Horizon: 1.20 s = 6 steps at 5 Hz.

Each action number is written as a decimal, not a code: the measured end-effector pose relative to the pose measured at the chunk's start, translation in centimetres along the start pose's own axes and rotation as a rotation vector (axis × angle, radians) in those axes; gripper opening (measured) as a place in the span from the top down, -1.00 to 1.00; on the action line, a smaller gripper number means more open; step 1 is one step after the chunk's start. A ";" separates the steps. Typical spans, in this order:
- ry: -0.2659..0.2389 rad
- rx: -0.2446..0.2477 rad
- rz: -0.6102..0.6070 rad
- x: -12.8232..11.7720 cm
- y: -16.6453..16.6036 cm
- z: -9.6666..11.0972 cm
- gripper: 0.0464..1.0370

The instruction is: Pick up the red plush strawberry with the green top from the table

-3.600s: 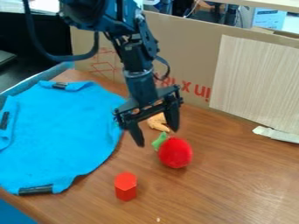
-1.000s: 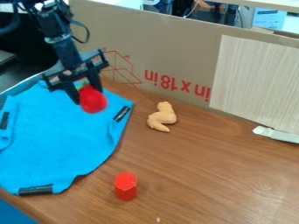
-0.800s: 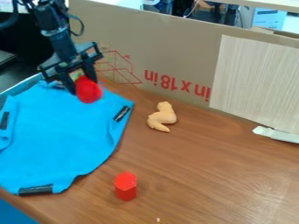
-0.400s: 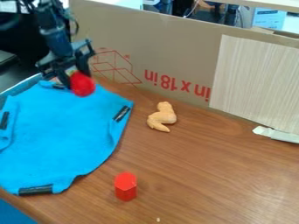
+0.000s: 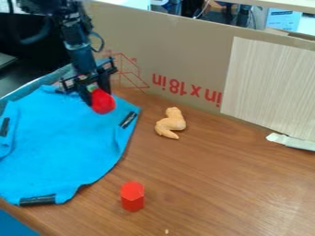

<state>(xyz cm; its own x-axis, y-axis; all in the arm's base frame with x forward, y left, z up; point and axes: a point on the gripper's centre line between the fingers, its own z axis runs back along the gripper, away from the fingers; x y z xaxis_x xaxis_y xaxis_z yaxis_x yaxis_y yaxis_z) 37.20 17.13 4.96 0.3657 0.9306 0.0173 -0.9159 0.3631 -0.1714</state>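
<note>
As you look toward the blue cloth's (image 5: 64, 143) far edge, your gripper (image 5: 96, 94) has the red toy (image 5: 103, 102) clasped between its fingers, near the cloth's upper right corner, left of the chicken wing (image 5: 170, 123).

Cloth (image 5: 71, 147) lies on the bench (image 5: 221, 179), left half of frame. Ball (image 5: 103, 102) at end effector (image 5: 95, 94), over the cloth's far part, upper left. Wing-shaped piece (image 5: 171, 123) on bench, right of cloth, near centre. Hexagonal block (image 5: 132, 197) on bench, lower centre-left. Cardboard panel (image 5: 184, 60) stands behind.
</note>
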 end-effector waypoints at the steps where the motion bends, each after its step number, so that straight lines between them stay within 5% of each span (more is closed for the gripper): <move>1: -0.020 0.002 0.010 0.2 -0.1 0.0 0.04; 3: -0.049 -0.002 0.059 1.9 0.9 0.6 0.04; 6: -0.022 0.029 0.004 0.1 1.2 -0.8 0.04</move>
<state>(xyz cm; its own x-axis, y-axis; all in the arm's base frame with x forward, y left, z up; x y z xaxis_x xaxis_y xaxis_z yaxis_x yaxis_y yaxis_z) 36.27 17.62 3.97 0.3588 0.9326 0.0382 -0.9217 0.3605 -0.1431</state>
